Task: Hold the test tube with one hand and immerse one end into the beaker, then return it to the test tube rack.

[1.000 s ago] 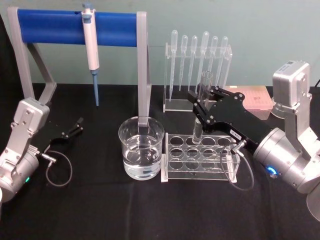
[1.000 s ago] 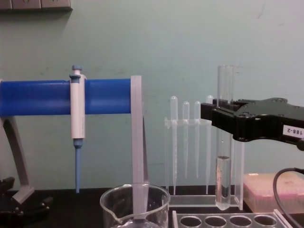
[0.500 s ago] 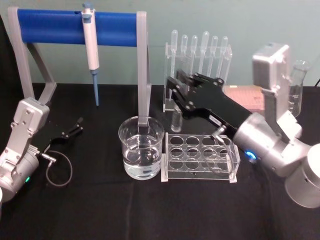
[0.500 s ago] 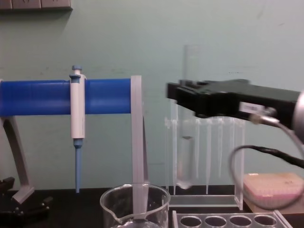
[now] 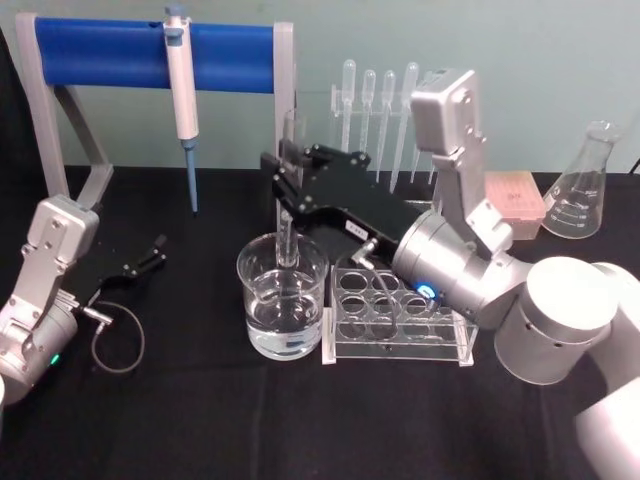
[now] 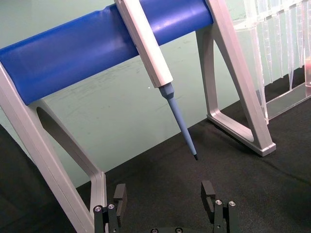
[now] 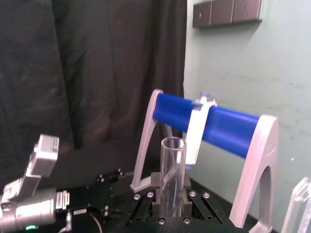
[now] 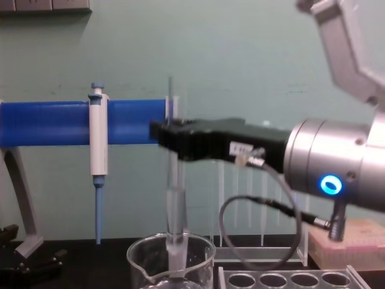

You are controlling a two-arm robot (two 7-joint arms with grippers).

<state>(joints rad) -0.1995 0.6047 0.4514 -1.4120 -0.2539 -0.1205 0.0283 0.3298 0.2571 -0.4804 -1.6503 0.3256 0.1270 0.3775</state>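
Note:
The test tube [image 5: 288,232] stands upright over the beaker [image 5: 283,300], which holds clear liquid. My right gripper [image 5: 287,190] is shut on the tube's middle, reaching in from the right. In the chest view the test tube [image 8: 174,205] has its lower end below the rim of the beaker [image 8: 198,256]; I cannot tell whether it touches the liquid. In the right wrist view the test tube [image 7: 172,170] sits between the black fingers of the right gripper [image 7: 172,206]. My left gripper [image 5: 152,252] is held open above the table at the left, also seen as the left gripper [image 6: 164,199].
A clear tube rack [image 5: 400,315] stands just right of the beaker, under my right arm. Behind are a pipette holder [image 5: 385,105], a blue-barred stand [image 5: 100,55] carrying a pipettor [image 5: 180,80], a flask [image 5: 585,195] and a pink box [image 5: 515,195].
My right gripper has carried the test tube left from above the rack to over the beaker and lowered its end into the beaker's mouth. The left arm has not moved.

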